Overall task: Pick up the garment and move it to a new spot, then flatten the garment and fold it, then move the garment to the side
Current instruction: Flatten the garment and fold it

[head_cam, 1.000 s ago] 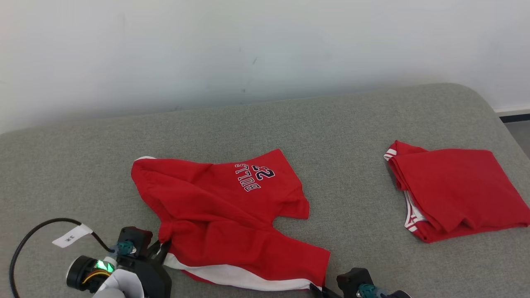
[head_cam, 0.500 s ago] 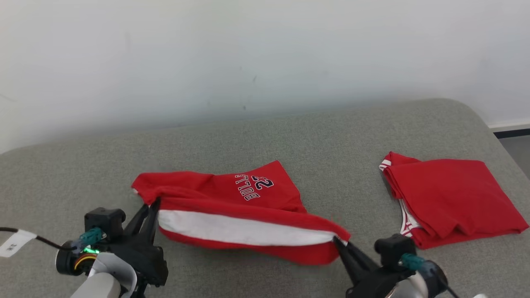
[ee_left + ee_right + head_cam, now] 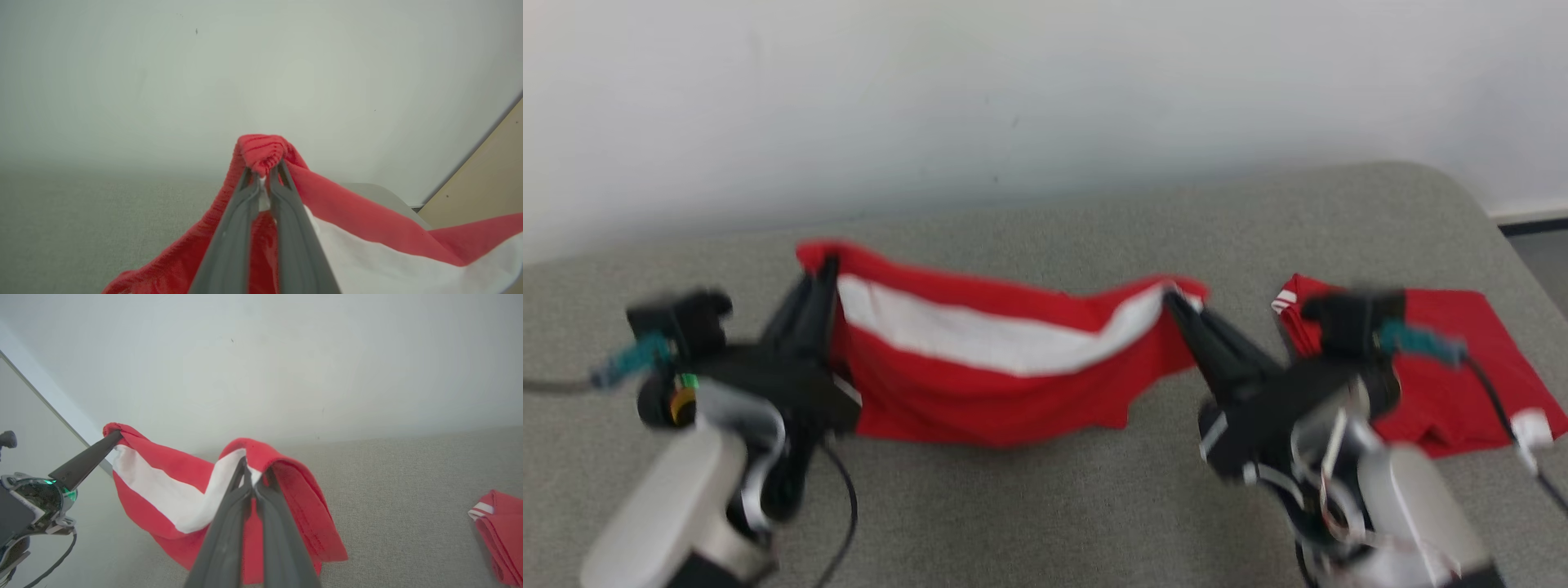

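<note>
Grey fabric-covered worktop [image 3: 1029,506] under a pale wall [image 3: 1013,98], and the red garment with the white side band [image 3: 980,392] is up off it now: a second ago it lay spread out fairly flat, now it hangs side-up, stretched between both arms. See the left tool [image 3: 827,265] clamped on the waistband end, the right tool [image 3: 1176,296] pinched tight on the other. Whether the lower edge brushes the surface, I can't tell. Pick-up looks done; the carry to a new spot comes next, well clear of the folded red garment [image 3: 1486,359] at right.
</note>
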Tool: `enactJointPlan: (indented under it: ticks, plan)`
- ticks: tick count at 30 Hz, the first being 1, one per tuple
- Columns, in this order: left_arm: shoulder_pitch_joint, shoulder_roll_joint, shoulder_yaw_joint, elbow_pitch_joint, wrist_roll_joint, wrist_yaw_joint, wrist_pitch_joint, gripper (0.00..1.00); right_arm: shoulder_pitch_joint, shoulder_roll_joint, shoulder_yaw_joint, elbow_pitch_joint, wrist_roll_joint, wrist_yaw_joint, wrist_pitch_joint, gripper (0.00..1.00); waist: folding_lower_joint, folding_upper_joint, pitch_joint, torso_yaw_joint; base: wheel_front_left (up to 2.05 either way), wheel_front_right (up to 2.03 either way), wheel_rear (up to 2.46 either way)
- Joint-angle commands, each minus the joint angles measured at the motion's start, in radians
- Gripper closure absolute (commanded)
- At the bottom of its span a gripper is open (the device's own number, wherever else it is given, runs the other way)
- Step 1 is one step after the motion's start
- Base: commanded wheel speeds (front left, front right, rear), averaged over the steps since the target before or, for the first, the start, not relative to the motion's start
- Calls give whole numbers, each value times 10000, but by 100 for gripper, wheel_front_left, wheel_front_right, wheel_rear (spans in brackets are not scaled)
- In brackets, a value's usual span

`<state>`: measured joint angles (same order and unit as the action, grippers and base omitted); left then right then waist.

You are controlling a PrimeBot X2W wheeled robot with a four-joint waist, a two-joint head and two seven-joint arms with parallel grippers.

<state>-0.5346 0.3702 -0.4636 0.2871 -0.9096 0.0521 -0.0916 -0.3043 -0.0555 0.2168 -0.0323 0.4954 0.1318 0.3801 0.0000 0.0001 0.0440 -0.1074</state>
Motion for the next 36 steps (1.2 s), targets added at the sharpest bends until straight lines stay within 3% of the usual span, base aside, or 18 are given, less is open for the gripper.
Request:
enactJointPlan:
  ticks: [1,6,10,17,21,27,31,36]
  plan:
    - [-480,47,34,124,146,-29,87,100,-630,-70,46,263,86,-26,56,100,0,-1,1110,-216,0,0,0]
    - [-3330,-176,440,955,299,-46,201,100,-4374,28,-370,2648,1068,-26,-539,100,0,-1,2581,-414,0,0,0]
    - [-5300,-414,547,1776,620,-321,-235,100,-6997,65,-706,4614,988,-25,-1781,100,0,-1,3191,-364,0,0,0]
    - [-7369,-957,1459,2329,538,-876,-1582,100,-9651,-7,-967,6575,818,-26,-4139,100,0,-1,3354,-136,0,0,0]
    - [-6823,-1241,1475,2517,377,-1335,-1677,100,-9594,-256,-616,7162,1113,-26,-4403,100,0,-1,3300,121,0,0,0]
    - [-4741,-1368,595,3391,275,-1629,-1258,100,-7883,-1108,859,7489,1815,-26,-2791,100,0,-1,2987,469,0,0,0]
    - [-3053,-1513,627,3700,-461,-1658,-863,100,-6294,-1900,1652,6650,2664,-26,-1391,100,0,-1,2449,645,0,0,0]
    - [-1255,-1412,203,3463,-452,-1432,-416,100,-4124,-2858,1458,5105,3267,-26,-189,100,0,-1,1583,754,0,0,0]
